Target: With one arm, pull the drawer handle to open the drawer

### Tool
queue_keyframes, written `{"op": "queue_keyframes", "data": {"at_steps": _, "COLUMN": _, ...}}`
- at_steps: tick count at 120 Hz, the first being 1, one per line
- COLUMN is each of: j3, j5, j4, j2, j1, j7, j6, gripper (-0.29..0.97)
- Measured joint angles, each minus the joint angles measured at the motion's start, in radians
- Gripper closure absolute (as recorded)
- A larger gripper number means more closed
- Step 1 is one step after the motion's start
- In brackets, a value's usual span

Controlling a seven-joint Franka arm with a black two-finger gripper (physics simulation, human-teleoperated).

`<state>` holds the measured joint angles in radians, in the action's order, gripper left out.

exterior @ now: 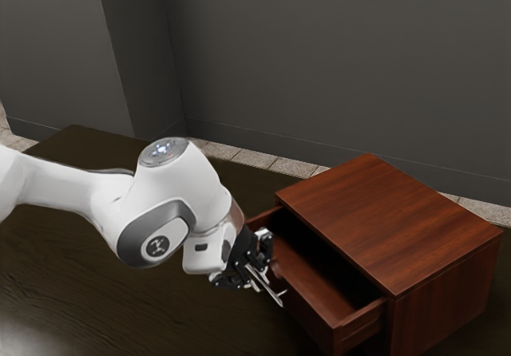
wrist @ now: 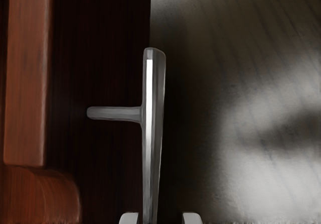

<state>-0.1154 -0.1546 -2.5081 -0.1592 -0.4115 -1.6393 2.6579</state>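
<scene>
A red-brown wooden cabinet [exterior: 387,212] stands on the dark table, its drawer [exterior: 310,298] pulled partly out toward the exterior view's left, with the dark inside showing. A silver bar handle [exterior: 271,286] sticks out from the drawer front. My black gripper [exterior: 259,276] is at that handle. In the wrist view the handle bar [wrist: 153,133] runs between my two fingertips [wrist: 129,218], joined to the drawer front [wrist: 95,58] by a short post. One fingertip sits close against the bar, the other stands a little apart. My gripper [wrist: 160,219] is open around the bar.
The dark wooden table [exterior: 72,292] stretches out to the exterior view's left and front of the cabinet. Grey walls and a tiled floor strip [exterior: 255,158] lie behind. My white arm [exterior: 160,212] comes in from the exterior view's left.
</scene>
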Motion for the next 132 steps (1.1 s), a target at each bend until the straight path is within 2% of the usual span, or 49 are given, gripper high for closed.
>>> {"op": "queue_keyframes", "data": {"at_steps": 122, "j3": 0.002, "j5": 0.0, "j4": -0.16, "j2": -0.196, "j1": 0.0, "j7": -0.002, "j6": -0.016, "gripper": 0.66}}
{"op": "queue_keyframes", "data": {"at_steps": 132, "j3": 0.003, "j5": -0.001, "j4": -0.162, "j2": -0.247, "j1": 0.001, "j7": -0.003, "j6": -0.034, "gripper": 0.65}}
